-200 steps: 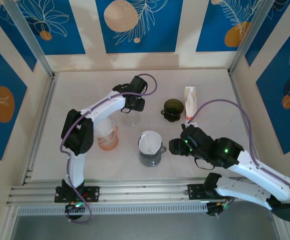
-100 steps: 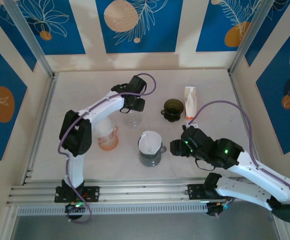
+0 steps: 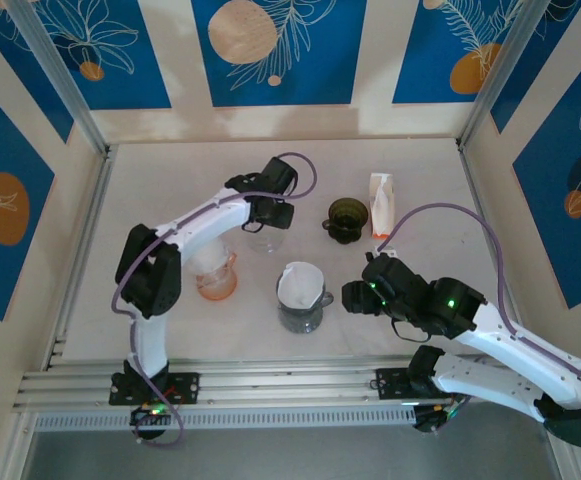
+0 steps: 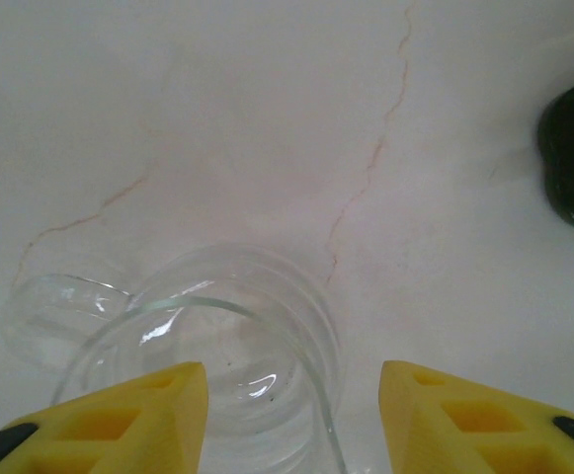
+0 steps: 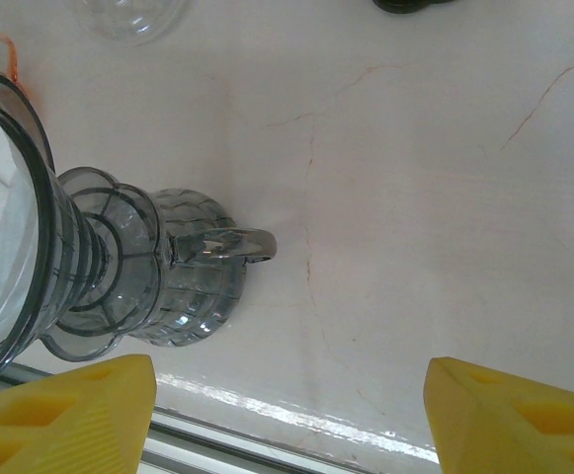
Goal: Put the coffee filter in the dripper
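On the table (image 3: pixel 150 200), the coffee filter (image 3: pixel 296 283) sits in the dripper (image 3: pixel 303 312) near the front centre. A second dripper (image 3: pixel 216 280) stands to its left, partly under the left arm. Behind them, a glass vessel (image 3: pixel 264 240) stands beneath the left gripper (image 3: pixel 267 214). A mug (image 3: pixel 347 218) is to its right and a filter packet (image 3: pixel 381 203) farther right. The right gripper (image 3: pixel 349 296) is just right of the dripper.

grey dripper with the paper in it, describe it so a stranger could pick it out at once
On the pale table, look at the middle, towards its near edge. The grey dripper stands there, right of the orange dripper and nearer than the clear glass one. It alone is smoky grey, with a white paper filter inside.
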